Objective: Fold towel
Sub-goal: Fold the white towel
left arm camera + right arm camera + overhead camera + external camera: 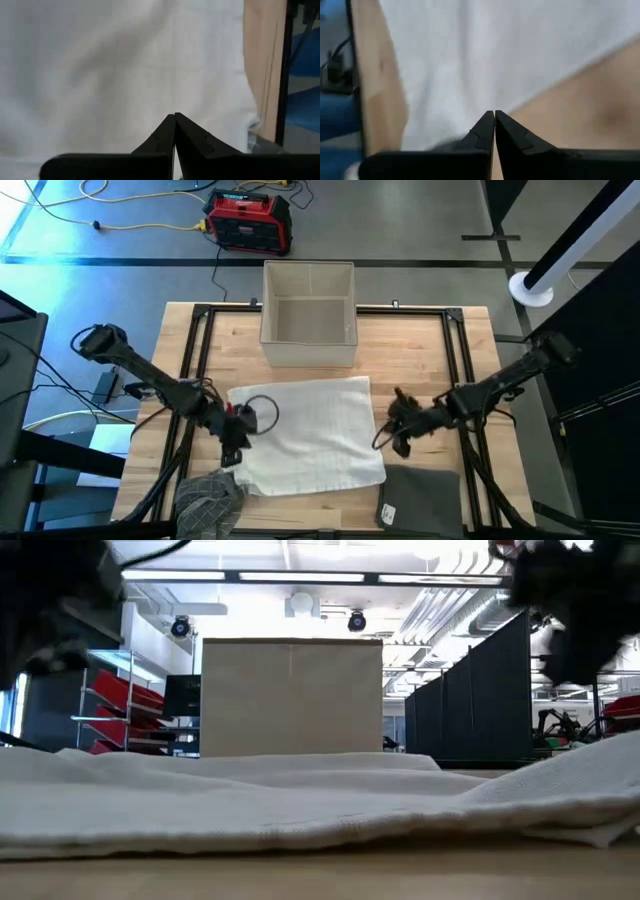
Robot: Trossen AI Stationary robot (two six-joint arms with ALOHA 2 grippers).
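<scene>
Flat, towel point(310, 435) btwn both end effectors

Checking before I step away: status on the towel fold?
Left gripper at the white towel's left edge, fingers shut, empty. Right gripper off its right edge, shut, empty. Towel flat, unfolded. Box behind, dark cloths in front, not blocking.

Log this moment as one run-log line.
white towel flat, unfolded | left gripper shut, over its left edge | right gripper shut, beside its right edge

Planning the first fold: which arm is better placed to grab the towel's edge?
Probably left: the left gripper sits over the white towel at its edge, fingers shut. The right gripper sits just off the opposite edge.
</scene>
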